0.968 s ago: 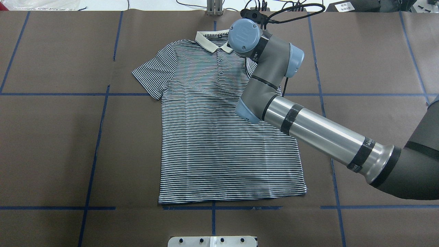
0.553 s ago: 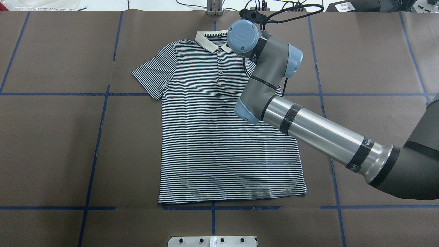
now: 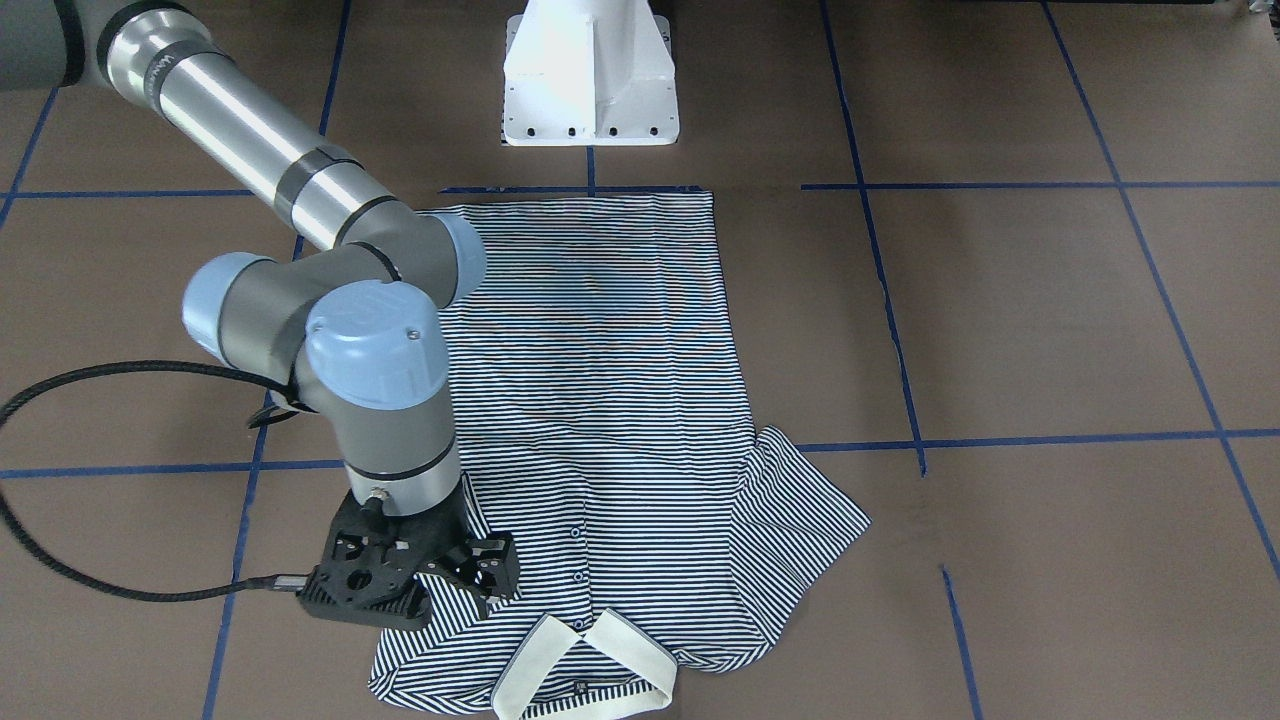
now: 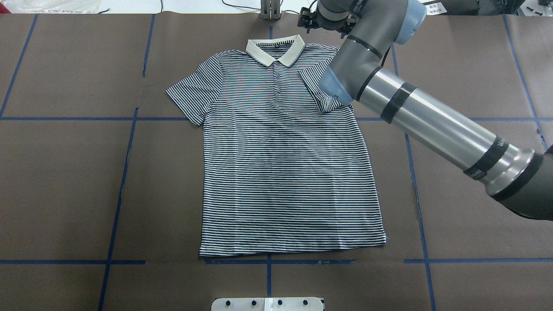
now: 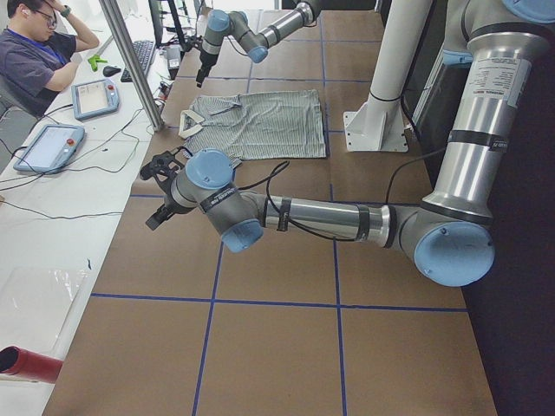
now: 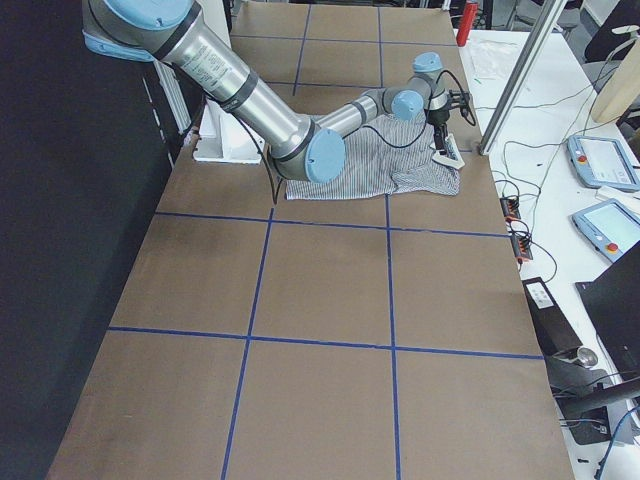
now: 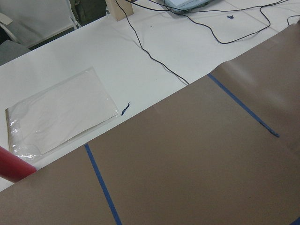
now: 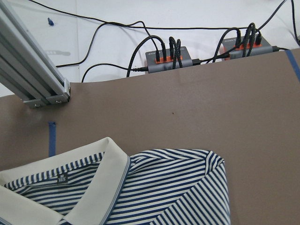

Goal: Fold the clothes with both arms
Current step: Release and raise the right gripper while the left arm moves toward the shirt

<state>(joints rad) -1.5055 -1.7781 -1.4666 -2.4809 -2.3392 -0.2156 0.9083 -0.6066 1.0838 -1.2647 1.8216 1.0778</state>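
1. A short-sleeved polo shirt with thin navy-and-white stripes (image 4: 276, 172) lies flat, buttons up, mid-table. Its hem is toward the white pedestal base (image 3: 590, 80) and its cream collar (image 4: 275, 52) toward the far edge.
2. The sleeve on the robot's right (image 4: 322, 93) lies folded in over the chest. The left sleeve (image 4: 190, 97) lies spread flat on the paper.
3. The right gripper (image 3: 425, 585) hangs over the shoulder beside the collar, jaws apart and nothing between them.
4. The silver-grey tubular right arm (image 4: 432, 125) crosses above the shirt's right edge and hides part of that shoulder in the overhead view.
5. The left arm (image 5: 329, 221) reaches high over bare paper, well apart from the shirt. The left gripper (image 5: 156, 192) is wide open. Its wrist camera shows no fingers.
6. Around the far edge:
   - an aluminium profile post (image 8: 33, 79) stands just beyond the collar;
   - two grey cable hubs with orange ports (image 8: 168, 58) sit on the white bench (image 7: 164, 42);
   - a black cable (image 3: 100, 590) loops from the right wrist.
7. At the table's left end are a clear plastic bag (image 7: 61, 112) and a red cylinder (image 7: 14, 166).
8. The table is covered in brown paper (image 4: 65, 181) marked with a blue tape grid (image 4: 125, 164).
9. A seated person (image 5: 35, 52) is at the bench, near a grey-framed teach pendant (image 5: 95, 97).
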